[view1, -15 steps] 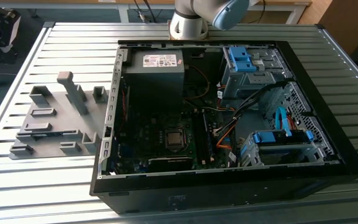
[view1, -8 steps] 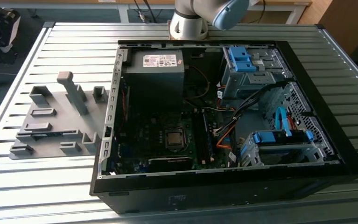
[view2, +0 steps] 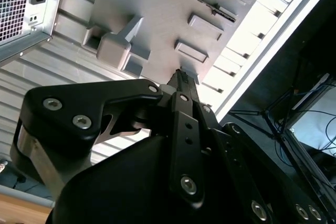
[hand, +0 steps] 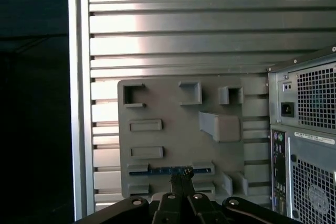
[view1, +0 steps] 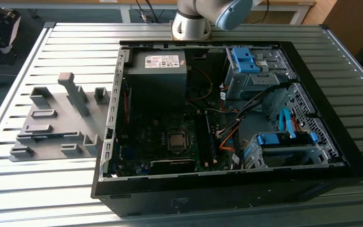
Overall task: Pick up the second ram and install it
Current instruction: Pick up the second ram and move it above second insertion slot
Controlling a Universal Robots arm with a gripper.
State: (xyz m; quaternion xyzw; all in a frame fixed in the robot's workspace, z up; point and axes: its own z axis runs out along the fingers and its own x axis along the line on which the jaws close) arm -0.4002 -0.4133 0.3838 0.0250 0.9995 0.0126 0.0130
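1. Gripper (hand: 181, 178): jaws are drawn close together with nothing seen between them. It is aimed at the grey holder plate (hand: 173, 140) and, by my judgement, hangs above it without touching.
2. Second ram (hand: 160, 170): it sits on edge in a long slot of the holder plate, with its blue rim up and an end block at each tip.
3. Handling, as a judgement: the ram is light, stiff, thin and easily damaged. Pinch it across the flat faces at mid-length and lift it straight out of the plate's slot without twisting.
4. The open computer case (view1: 232, 198) stands just beside the plate.
5. Both rest on the slatted table (hand: 184, 24).
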